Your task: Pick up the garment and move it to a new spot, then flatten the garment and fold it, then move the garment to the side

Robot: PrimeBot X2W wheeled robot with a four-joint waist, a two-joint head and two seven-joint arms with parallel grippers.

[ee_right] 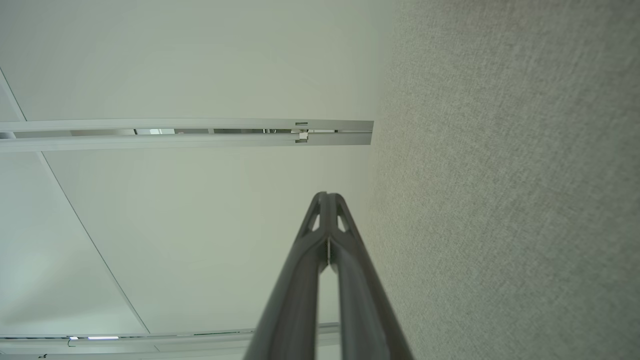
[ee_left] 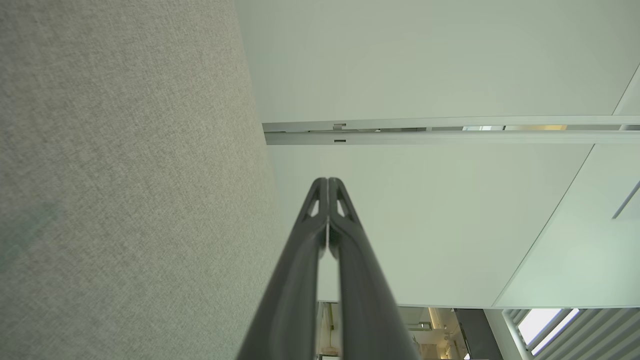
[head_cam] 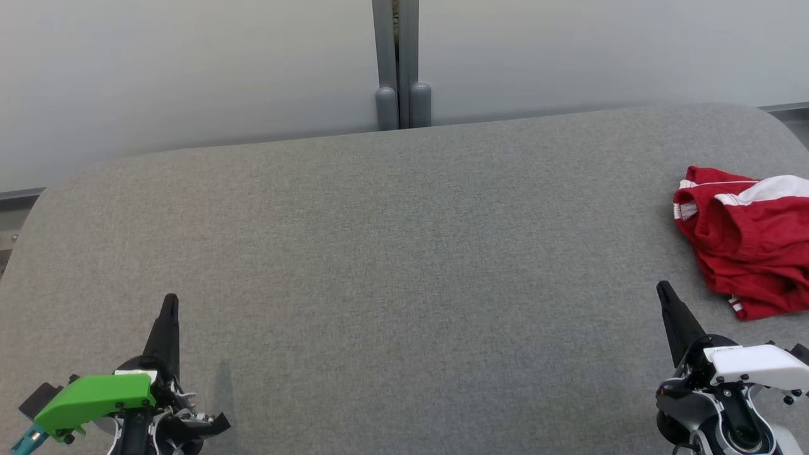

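The garment (head_cam: 749, 243) is red with white stripes and lies crumpled at the far right of the grey fabric surface (head_cam: 392, 253), partly cut off by the head view's right edge. My right gripper (head_cam: 663, 291) hovers at the lower right, just left of and nearer than the garment, apart from it, fingers pressed together and holding nothing. My left gripper (head_cam: 170, 300) hovers at the lower left, far from the garment, also shut and empty. In the wrist views the left gripper (ee_left: 328, 181) and the right gripper (ee_right: 326, 196) each show their tips touching.
A pale partition wall (head_cam: 189, 69) with a grey post (head_cam: 403, 63) runs behind the surface's far edge. The surface has rounded corners at the back left and back right. Each wrist view shows the grey fabric to one side and pale wall panels beyond.
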